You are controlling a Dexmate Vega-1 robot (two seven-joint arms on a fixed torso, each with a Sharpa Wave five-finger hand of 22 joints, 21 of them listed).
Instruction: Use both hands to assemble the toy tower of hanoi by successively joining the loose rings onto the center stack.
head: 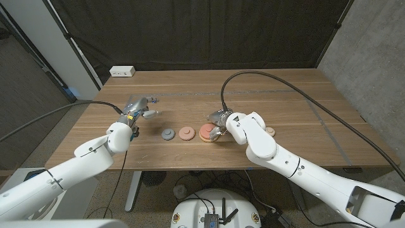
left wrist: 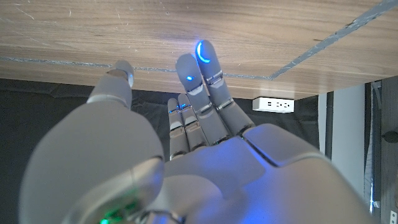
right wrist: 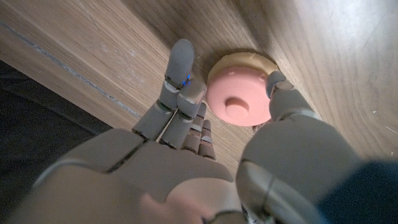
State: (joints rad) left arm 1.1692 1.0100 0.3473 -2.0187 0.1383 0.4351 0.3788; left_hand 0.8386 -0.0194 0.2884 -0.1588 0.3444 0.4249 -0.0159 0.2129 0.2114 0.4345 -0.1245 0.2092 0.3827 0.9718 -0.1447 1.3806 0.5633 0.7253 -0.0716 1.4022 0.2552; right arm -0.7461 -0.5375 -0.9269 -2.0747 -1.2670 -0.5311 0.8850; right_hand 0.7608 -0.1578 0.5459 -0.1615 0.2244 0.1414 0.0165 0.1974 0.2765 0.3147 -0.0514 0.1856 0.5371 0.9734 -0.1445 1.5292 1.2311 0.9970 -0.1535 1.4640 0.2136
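While open, right hand (right wrist: 205, 155) at pink ring (right wrist: 239, 99)

The left arm is reaching in from the near left corner, elbow bent. The left hand (head: 140, 109) is hovering with fingers (left wrist: 200, 93) extended together and thumb (left wrist: 115, 84) apart, gripping nothing. The right arm is angling in from the near right corner, forearm pointing toward the centre. The right hand (head: 218, 123) is reaching downward, fingers (right wrist: 177, 93) and thumb (right wrist: 283, 99) spread.
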